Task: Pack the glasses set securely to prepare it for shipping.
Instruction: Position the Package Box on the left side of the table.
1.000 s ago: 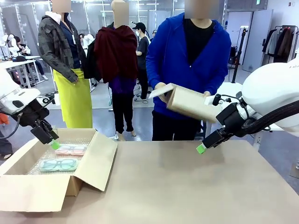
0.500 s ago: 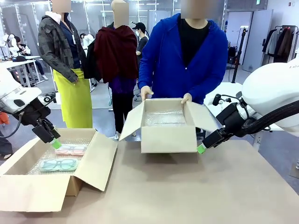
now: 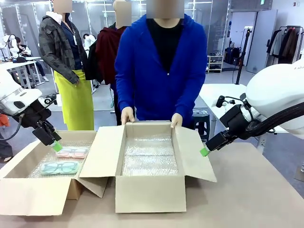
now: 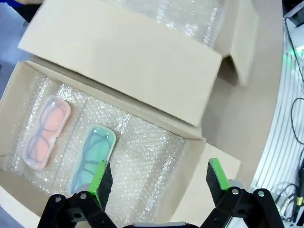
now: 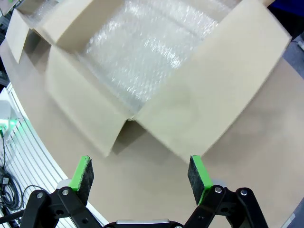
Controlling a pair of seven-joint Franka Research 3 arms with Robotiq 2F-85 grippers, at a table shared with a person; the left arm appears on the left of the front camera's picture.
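We see two open cardboard boxes on the brown table (image 3: 247, 190). The left box (image 3: 28, 194) is lined with bubble wrap and holds the glasses set: the pale pink case (image 3: 72, 152) lies toward the far side, the mint green case (image 3: 60, 167) just beside it on the near side, both flat on the lining and each showing a pair of frames through its top. In the left wrist view we note the two cases side by side, long edges parallel, close but not clearly touching. The left gripper (image 3: 56, 146) hovers over the near part of this box, closer to the mint green case than the pink one, its green-padded fingers spread apart and holding nothing — the wrist view confirms the wide gap. The middle box (image 3: 149, 192) stands just beside the left box, flaps spread, its floor covered in bubble wrap. A person in a blue jacket stands at the far side with both hands (image 3: 127, 115) on the rear rim of this box. The right gripper (image 3: 204, 151) hangs near the box's right flap, apart from it, fingers wide and empty.
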